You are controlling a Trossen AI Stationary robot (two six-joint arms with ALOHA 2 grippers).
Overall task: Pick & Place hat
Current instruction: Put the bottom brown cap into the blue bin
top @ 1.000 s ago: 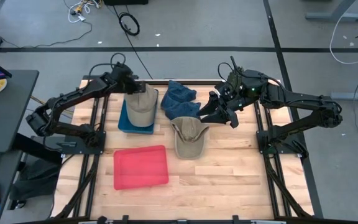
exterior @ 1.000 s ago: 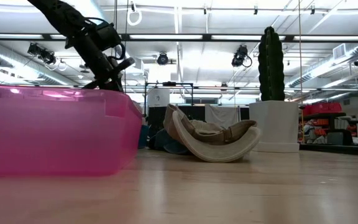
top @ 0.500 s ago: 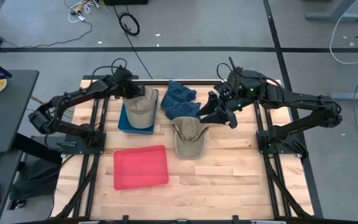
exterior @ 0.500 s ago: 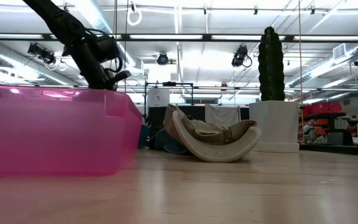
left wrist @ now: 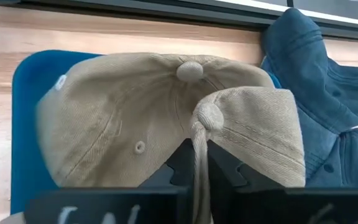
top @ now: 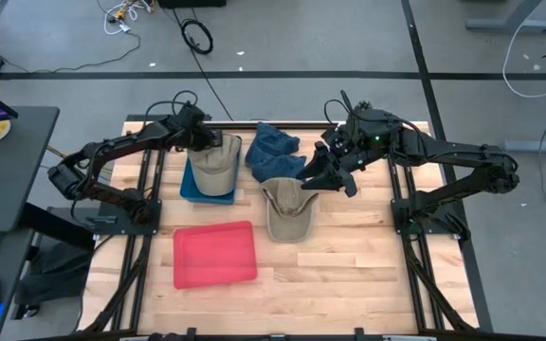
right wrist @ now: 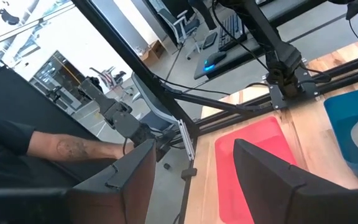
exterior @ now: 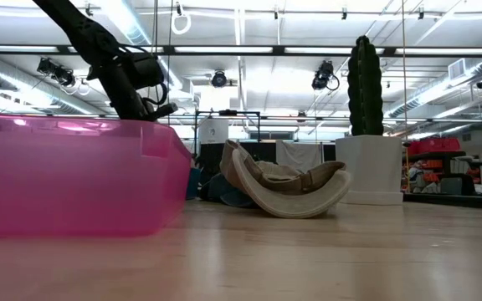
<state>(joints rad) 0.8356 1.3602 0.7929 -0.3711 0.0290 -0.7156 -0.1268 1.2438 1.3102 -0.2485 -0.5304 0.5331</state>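
The left tool [top: 200, 140] sits at the far edge of the blue bin [top: 190, 188], and the left wrist view shows its two dark fingers clenched on a pinched fold of the tan cap [left wrist: 166, 118] that rests crown-up in that bin. The right tool [top: 325, 169] hovers with its fingers spread and empty, well above a second tan cap [top: 287, 206], which lies upside down on the table [top: 349, 256]; a blue denim hat [top: 275, 149] lies between the two tools, and a red bin [top: 214, 254] stands nearer the table's front. The risk, as I judge it, lies with the left grip: it holds only a thin ridge of cloth (little more than a seam), so releasing or lifting carelessly could drag the cap askew over the bin wall or onto the denim hat beside it. Against the frame one second ago, the left tool has come down slightly, and the right tool has barely moved.
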